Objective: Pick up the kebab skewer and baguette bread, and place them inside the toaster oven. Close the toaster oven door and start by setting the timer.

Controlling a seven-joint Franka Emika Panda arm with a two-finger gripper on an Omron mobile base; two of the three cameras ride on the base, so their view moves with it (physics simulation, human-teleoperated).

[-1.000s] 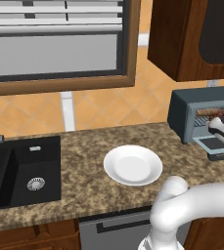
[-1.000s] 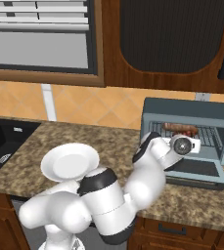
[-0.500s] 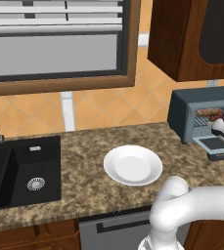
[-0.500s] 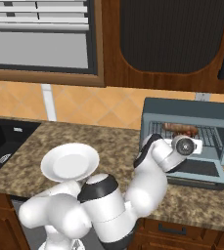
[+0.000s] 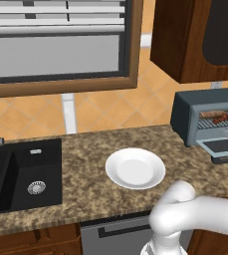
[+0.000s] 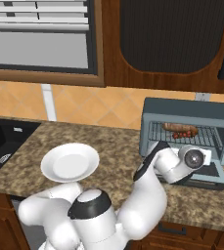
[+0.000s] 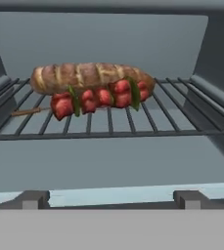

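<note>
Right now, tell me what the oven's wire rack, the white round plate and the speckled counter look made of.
Wire rack: thin dark parallel bars, likely metal. White round plate: smooth, faintly glossy, probably ceramic. Speckled counter: brown mottled grain, apparently polished granite or similar stone.

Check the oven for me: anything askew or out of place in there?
Nothing stands out. The baguette and skewer lie side by side on the rack inside the oven, skewer in front and touching the loaf. The door is down.
</note>
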